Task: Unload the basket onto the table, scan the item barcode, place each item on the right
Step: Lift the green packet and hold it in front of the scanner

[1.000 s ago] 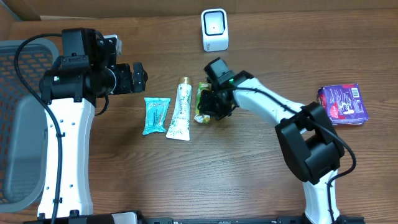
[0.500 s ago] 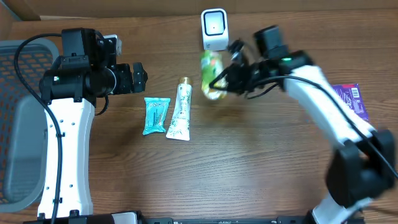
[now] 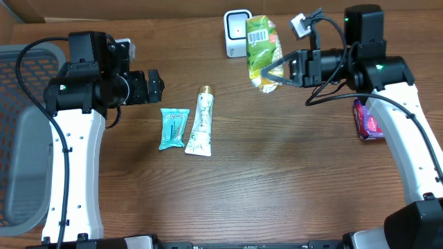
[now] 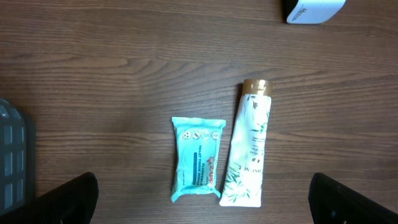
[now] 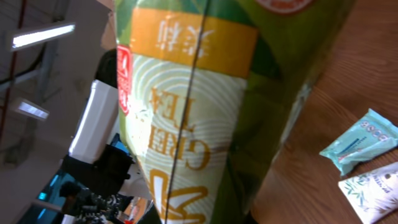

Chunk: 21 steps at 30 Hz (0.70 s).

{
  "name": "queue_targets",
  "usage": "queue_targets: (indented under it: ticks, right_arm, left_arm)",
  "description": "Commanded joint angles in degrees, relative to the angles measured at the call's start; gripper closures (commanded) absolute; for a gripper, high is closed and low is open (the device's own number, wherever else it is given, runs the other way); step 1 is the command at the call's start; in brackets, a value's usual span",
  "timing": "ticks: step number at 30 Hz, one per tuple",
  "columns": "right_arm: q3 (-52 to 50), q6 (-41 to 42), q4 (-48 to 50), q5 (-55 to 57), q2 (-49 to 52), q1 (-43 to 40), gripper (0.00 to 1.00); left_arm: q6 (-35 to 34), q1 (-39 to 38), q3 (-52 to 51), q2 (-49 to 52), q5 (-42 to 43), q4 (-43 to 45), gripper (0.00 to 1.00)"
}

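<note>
A green tea packet (image 3: 261, 54) hangs in the air just right of the white scanner (image 3: 235, 34), its barcode (image 3: 257, 32) facing up. My right gripper (image 3: 276, 70) is shut on the packet's lower right edge. The packet (image 5: 205, 112) fills the right wrist view and hides the fingers there. My left gripper (image 3: 154, 86) stays open at the left, above a teal wipes pack (image 4: 196, 159) and a white tube (image 4: 247, 152), touching neither. In the left wrist view the left gripper (image 4: 208, 205) has its fingertips at the two lower corners.
The teal wipes pack (image 3: 173, 128) and white tube (image 3: 201, 123) lie side by side at centre left. A purple packet (image 3: 369, 123) lies at the right, partly under my right arm. A grey basket (image 3: 21, 138) stands at the left edge.
My right arm has lifted the green tea packet off the table by the tube and swung it up and right, beside the scanner. The left arm has not moved.
</note>
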Motion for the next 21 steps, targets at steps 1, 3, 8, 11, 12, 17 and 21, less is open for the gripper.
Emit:
queue_targets:
  ticks: [1,3,8,11,12,17,21]
  right_arm:
    - [0.9,2.3,2.0,-6.2,-2.3,-1.3,0.96]
    - [0.9,2.3,2.3,-6.2,-2.3,-1.6,0.96]
    - [0.9,2.4,2.9,-4.6,-2.3,-1.6,0.96]
    - [0.9,4.1,0.9,4.7,-2.3,-1.0,0.96]
    - [0.9,5.2,-0.1,9.5,-2.3,-0.5,0.96]
    - [1.8,6.8,-7.2,37.5,-2.2,3.8,0.96]
    - [12.2,4.8,-17.3,57.2,0.9,8.2,0.97]
  left_arm:
    - [1.4,-0.2,1.1,0.2,0.5,0.0,0.00]
    - [1.4,-0.2,1.1,0.2,0.5,0.0,0.00]
    - [1.4,-0.3,1.1,0.2,0.5,0.0,0.01]
    - [1.4,-0.3,1.1,0.2,0.5,0.0,0.00]
    - [1.4,-0.3,1.1,0.2,0.5,0.0,0.00]
    - [1.5,-0.3,1.1,0.2,0.5,0.0,0.00]
    - [1.4,-0.3,1.1,0.2,0.5,0.0,0.01]
